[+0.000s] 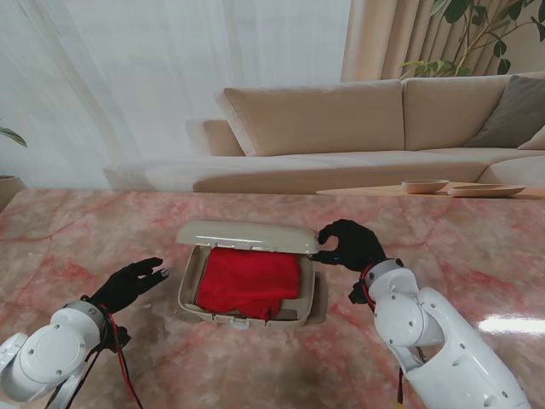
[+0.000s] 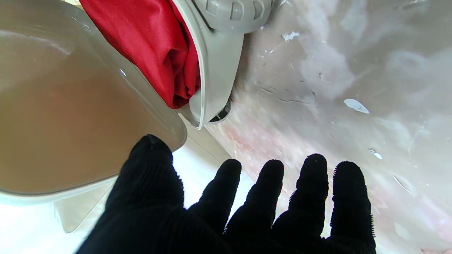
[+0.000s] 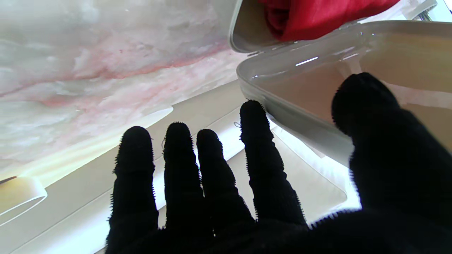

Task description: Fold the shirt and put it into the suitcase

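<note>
At centre frame of the stand view, the suitcase (image 1: 247, 285) sat on the marble table (image 1: 477, 247) with its lid (image 1: 247, 236) partly raised. The red shirt (image 1: 249, 281) lay folded inside the lower shell, bunched toward its lower edge.

Your right hand (image 1: 349, 244) was at the lid's right corner; thumb and fingers appeared to bracket the rim, though contact could not be confirmed. Your left hand (image 1: 132, 284), lower left, was spread and empty, apart from the case.

Judgement: the shirt is light and limp and needs no further grip. The lid is rigid, smooth plastic, likely slippery; take it at the rim corner and mind the cloth catching in the seam.
</note>
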`<move>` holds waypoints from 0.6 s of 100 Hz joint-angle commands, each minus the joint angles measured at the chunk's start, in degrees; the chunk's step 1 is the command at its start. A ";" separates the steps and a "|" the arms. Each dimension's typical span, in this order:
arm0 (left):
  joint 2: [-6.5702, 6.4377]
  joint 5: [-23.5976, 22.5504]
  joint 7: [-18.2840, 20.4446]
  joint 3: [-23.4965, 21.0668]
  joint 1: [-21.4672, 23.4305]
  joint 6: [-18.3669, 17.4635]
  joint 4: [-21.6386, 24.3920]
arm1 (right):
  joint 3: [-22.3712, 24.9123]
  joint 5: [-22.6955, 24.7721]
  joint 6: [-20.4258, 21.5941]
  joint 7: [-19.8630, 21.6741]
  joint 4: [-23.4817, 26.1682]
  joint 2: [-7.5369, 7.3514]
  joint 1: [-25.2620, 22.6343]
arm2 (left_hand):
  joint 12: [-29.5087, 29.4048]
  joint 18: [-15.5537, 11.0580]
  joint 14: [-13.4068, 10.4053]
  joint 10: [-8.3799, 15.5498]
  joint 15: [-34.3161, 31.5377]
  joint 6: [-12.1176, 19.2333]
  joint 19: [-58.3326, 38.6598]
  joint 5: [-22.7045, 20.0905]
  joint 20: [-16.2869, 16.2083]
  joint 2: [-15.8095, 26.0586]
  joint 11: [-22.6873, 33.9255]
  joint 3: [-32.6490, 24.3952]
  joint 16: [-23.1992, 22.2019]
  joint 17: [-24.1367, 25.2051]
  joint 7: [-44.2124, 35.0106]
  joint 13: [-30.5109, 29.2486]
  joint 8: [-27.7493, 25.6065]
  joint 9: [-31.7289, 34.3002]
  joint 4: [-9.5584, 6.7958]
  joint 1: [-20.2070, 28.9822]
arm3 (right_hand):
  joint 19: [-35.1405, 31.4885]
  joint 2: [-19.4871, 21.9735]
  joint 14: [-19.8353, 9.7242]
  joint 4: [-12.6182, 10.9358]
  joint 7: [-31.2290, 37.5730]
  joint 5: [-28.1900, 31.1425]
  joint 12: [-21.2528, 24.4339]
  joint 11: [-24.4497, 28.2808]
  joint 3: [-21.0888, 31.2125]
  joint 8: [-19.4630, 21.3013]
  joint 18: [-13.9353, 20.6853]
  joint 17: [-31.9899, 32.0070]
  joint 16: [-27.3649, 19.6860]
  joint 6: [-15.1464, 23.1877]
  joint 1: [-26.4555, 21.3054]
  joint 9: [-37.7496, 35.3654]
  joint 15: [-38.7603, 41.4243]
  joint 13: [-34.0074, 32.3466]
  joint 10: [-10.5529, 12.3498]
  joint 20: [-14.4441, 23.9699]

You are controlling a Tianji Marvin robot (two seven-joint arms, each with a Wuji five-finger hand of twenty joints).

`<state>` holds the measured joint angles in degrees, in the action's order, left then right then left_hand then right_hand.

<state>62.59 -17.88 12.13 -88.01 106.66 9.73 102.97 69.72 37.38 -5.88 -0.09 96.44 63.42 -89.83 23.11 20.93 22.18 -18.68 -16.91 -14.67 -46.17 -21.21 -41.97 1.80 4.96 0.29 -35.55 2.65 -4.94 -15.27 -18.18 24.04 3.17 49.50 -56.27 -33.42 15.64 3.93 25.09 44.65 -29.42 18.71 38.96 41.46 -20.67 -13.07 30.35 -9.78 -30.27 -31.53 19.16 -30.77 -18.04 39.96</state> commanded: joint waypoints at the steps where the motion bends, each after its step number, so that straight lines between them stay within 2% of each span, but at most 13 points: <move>1: 0.09 0.04 0.11 0.27 0.17 0.15 -0.46 | -0.20 0.08 -0.69 0.55 0.00 -0.15 -1.02 | 0.56 1.30 0.88 1.22 0.08 2.45 0.27 -1.20 -1.17 0.59 -0.21 2.32 -0.12 0.34 -0.52 -1.27 -0.22 1.37 -0.32 -1.57 | 0.34 1.22 0.39 -1.85 0.57 1.87 1.27 -1.16 0.15 0.97 -0.69 -0.21 -0.58 0.60 2.36 -0.66 -0.68 -2.61 0.00 -0.01; 60: 0.14 -0.16 -0.11 0.10 0.11 0.23 -0.75 | 0.63 2.41 -1.73 2.03 2.11 -0.69 -3.99 | 0.56 1.42 1.10 1.03 0.09 2.26 0.35 -1.32 -1.18 0.59 -0.21 2.33 -0.13 0.28 -0.53 -1.24 -0.22 1.36 -0.32 -1.52 | -0.06 1.83 0.46 -1.96 1.11 3.18 1.66 -2.07 -1.20 1.77 -0.61 -0.65 -0.43 0.64 2.52 -1.85 -0.97 -3.11 0.15 0.22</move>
<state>62.59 -17.92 12.08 -87.93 106.42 9.74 102.58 70.27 39.99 -7.06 0.94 98.48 62.87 -92.79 23.11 20.94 22.18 -18.68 -16.91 -14.66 -46.17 -21.21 -41.97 1.80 4.96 0.29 -35.55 2.65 -4.95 -15.27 -18.18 24.04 3.17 49.50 -56.27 -32.90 15.66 3.93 25.50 47.13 -28.77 17.45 38.39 42.06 -20.68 -13.79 30.35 -9.70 -30.31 -32.87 19.04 -33.18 -18.08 39.96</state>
